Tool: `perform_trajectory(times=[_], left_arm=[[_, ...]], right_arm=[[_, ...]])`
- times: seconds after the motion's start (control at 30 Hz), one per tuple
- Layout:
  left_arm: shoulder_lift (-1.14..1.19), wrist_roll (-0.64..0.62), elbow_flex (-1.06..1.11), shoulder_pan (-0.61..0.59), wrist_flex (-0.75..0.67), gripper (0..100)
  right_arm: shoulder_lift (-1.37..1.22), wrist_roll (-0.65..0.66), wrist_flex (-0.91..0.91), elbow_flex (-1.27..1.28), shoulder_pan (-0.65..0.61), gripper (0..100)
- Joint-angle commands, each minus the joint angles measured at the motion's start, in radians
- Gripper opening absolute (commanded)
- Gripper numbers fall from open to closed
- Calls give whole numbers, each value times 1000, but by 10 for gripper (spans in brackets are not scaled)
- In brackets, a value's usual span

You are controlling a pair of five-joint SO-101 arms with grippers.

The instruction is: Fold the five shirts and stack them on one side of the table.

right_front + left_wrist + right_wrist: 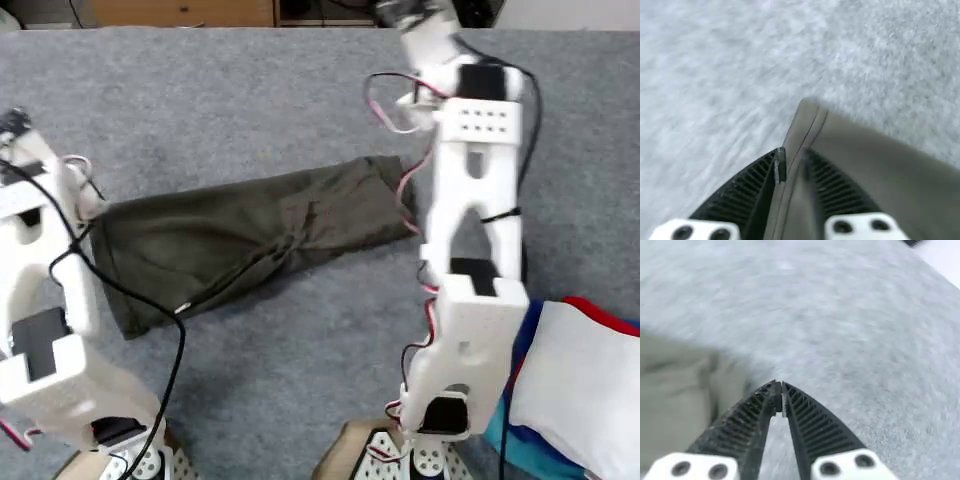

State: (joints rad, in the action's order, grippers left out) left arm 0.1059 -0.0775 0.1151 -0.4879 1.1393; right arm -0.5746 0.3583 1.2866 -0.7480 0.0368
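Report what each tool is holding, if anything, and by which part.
The left tool holds nothing; it is slightly open at the olive shirt's folded edge near its corner. The right tool is shut with nothing in it.

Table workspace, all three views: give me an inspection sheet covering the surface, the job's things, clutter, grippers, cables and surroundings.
Surface: grey felt-like table cover.
Job's things: olive shirt folded into a long strip mid-table; stack of folded shirts, white on top, at the near right corner.
Clutter: nothing seen.
Grippers: left gripper slightly open at the olive shirt's edge, holding nothing; right gripper shut, holding nothing, over the cover beside the shirt.
Cables: black cable loops off the left arm past the shirt's near corner; red and white wires loop at the right arm.
Surroundings: wooden furniture beyond the table's far edge.
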Motion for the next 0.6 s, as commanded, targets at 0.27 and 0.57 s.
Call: perform_trajectory(times=[0.27, 0.57], left_arm=[[-59, -51, -275, -6, 582, 219], [203, -104, -229, 0, 503, 288]], right_arm=[[-226, -227, -311, 28, 90, 5], [-294, -175, -373, -21, 97, 5]])
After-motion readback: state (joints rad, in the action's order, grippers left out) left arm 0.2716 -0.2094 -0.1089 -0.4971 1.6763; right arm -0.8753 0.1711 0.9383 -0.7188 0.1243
